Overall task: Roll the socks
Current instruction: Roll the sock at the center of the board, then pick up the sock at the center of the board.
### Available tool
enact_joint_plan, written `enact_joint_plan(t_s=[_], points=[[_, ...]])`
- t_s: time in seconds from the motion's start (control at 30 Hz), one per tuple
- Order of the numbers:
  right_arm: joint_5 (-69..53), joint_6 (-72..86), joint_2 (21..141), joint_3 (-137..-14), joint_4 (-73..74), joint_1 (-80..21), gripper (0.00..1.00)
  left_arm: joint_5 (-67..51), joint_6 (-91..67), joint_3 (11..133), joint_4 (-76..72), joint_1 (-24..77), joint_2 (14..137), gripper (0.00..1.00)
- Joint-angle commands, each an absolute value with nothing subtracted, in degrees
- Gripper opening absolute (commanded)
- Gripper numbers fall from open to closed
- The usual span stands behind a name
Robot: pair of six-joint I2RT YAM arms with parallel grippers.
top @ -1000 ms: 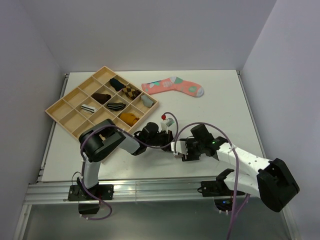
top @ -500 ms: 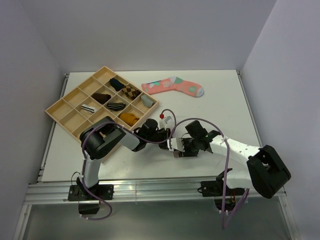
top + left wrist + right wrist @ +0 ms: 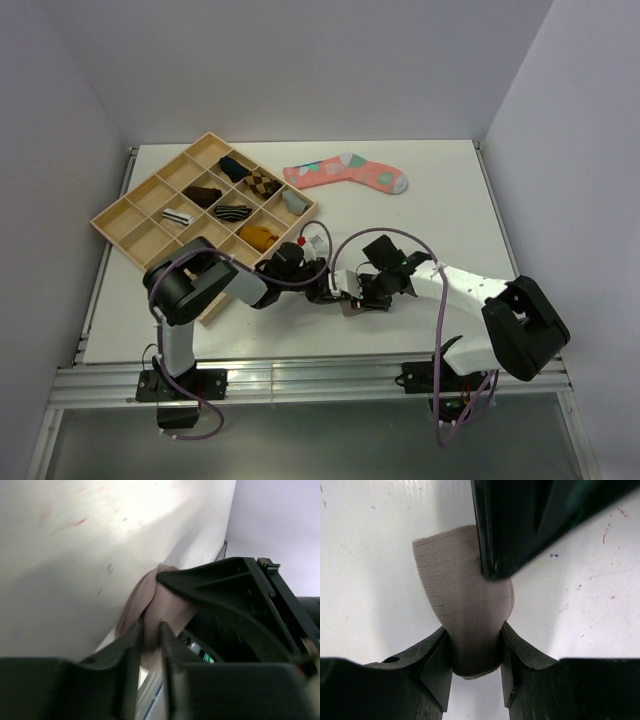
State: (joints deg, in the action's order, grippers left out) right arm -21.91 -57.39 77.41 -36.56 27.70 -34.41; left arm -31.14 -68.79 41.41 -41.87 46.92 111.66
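Note:
The taupe-brown sock (image 3: pixel 465 605) is a folded bundle on the white table, held by my right gripper. My right gripper (image 3: pixel 476 666) is shut on its near end, with fingers on both sides. My left gripper (image 3: pixel 150 639) is letting go of the same sock (image 3: pixel 146 592) from the opposite side. In the top view the grippers meet near the table's front middle: left gripper (image 3: pixel 326 291), right gripper (image 3: pixel 358 293), with a bit of taupe sock (image 3: pixel 350 307) showing below them. The red-striped cuff is hidden. The white ankle sock is not in view.
A wooden compartment tray (image 3: pixel 120 215) holding several rolled socks stands at the back left, close to the left arm. A coral-pink patterned sock (image 3: pixel 345 172) lies flat at the back middle. The table's front edge runs just below the grippers.
Both grippers have stayed almost in place with the sock held by the right one. The right arm has shifted left, and the left wrist has drawn back toward the tray.

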Motion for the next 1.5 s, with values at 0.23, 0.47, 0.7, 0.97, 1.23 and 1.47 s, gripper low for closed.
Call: enact_joint_plan(t_s=[0.23,0.47,0.7,0.97,1.23,1.47], points=[[-17.76,-49.05,78.40,-36.56,27.07,-34.37,0.06,-13.90,-77.25,31.03,-31.03,45.97,90.82,0.37],[-17.75,-44.83,78.14,-37.00,25.75,-34.37,0.02,6.21,-91.47,26.98,-21.12,56.14,78.67,0.43],[-17.58,-42.81,78.84,-37.53,24.00,-34.37,0.00,24.59,-114.94,29.61,-10.22,71.52,80.15,0.54],[-19.25,-40.52,78.66,-38.06,22.50,-34.45,0.00,33.83,-127.87,33.92,-8.63,74.36,86.83,0.61],[-21.62,-38.59,79.19,-39.02,22.94,-34.45,0.00,36.30,-131.48,36.38,-12.83,74.18,92.80,0.64],[-22.50,-37.79,78.92,-39.11,22.41,-34.45,0.00,35.77,-132.63,37.35,-18.37,73.65,97.11,0.64]])
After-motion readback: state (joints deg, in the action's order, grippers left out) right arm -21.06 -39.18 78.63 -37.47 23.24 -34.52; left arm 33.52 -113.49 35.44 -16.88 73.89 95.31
